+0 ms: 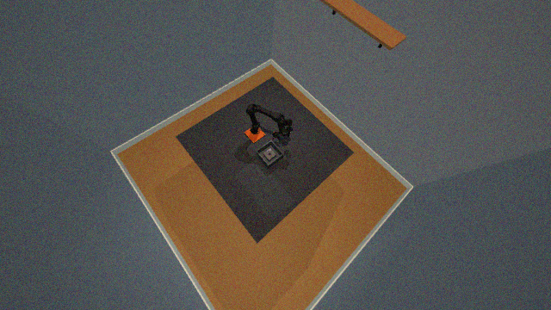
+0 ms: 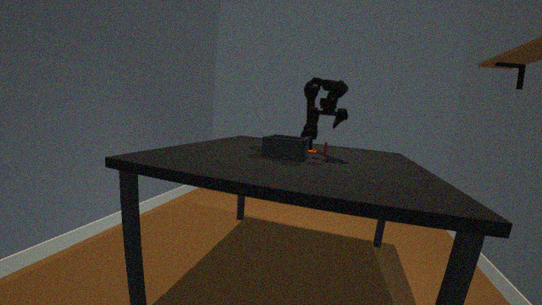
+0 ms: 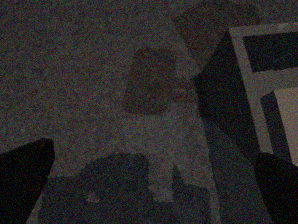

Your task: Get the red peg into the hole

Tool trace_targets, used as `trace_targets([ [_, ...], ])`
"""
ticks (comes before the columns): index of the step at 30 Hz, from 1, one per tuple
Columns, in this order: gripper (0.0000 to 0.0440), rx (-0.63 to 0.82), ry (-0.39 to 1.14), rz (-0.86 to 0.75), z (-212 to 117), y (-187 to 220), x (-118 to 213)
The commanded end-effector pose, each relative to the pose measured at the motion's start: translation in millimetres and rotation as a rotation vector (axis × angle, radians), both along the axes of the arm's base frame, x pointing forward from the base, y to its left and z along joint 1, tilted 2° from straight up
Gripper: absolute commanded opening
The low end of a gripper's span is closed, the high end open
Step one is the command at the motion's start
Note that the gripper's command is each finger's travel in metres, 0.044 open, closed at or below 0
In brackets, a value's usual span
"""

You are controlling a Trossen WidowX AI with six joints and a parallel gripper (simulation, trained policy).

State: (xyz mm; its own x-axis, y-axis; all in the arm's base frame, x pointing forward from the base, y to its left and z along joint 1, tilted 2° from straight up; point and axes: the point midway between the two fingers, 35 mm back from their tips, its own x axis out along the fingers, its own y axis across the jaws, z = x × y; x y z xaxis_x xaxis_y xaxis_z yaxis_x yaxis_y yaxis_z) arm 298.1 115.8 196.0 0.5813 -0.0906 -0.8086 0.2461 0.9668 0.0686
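The red peg (image 2: 325, 149) stands upright on the table beside the box, to its right in the exterior view. I cannot make it out in the top view or the wrist view. The open grey box (image 1: 263, 159) (image 2: 284, 147) (image 3: 253, 100) stands on the table; its right part is cut off in the wrist view. The light plate (image 1: 266, 151) shows inside it, with a small dark hole near its middle. My gripper (image 3: 155, 150) is open and empty, its dark fingers wide apart. In the exterior view it hangs above the table, higher than the peg and the box.
The arm's orange base plate (image 1: 255, 135) (image 2: 312, 151) lies near the box on the dark table (image 1: 258, 207) (image 2: 254, 178). Dark shadows of the arm fall on the table in the wrist view. A wooden shelf (image 1: 366, 21) (image 2: 514, 55) is on the wall.
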Motion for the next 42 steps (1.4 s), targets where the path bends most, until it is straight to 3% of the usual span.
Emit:
trace_targets([
  [1, 0.044, 0.059, 0.118, -0.08, -14.4, 2.9, -33.8],
  [9, 0.044, 0.108, 0.323, -0.245, -40.2, 7.3, -91.3],
  [15, 0.044, 0.11, 0.408, -0.335, -58.3, 8.2, -115.3],
  [34, 0.0432, 0.127, 0.427, -0.413, -140.1, 13.9, -121.1],
  [36, 0.0406, 0.123, 0.432, -0.414, -146.7, 12.9, -121.3],
  [42, 0.0251, 0.106, 0.468, -0.43, -163.3, 9.9, -124.9],
])
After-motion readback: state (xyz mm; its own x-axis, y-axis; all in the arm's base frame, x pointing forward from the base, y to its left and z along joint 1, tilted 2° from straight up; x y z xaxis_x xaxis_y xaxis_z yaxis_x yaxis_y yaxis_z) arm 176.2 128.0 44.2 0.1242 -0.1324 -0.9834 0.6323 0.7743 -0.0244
